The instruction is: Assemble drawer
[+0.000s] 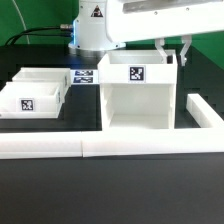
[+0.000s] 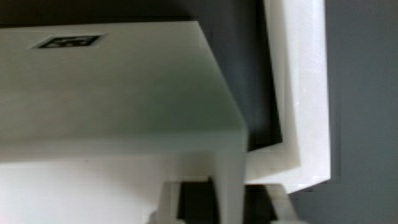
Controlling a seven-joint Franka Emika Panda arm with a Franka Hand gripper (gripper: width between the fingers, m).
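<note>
housing (image 1: 140,100) top: you see a square black-and-white tag (image 1: 137,72), no letters
tray (image 1: 12,98) front: same kind of mark, no words
arm base (image 1: 90,35): triangle sign (image 1: 95,12), unreadable

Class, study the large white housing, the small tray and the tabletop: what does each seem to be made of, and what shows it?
The housing is probably white plastic with a matte finish: thin even walls, uniform colour, no grain. The tray seems to be the same plastic: matching white, soft dull shading. The tabletop is black and matte, almost without reflections; its material is unclear, perhaps cloth or coated board.
</note>
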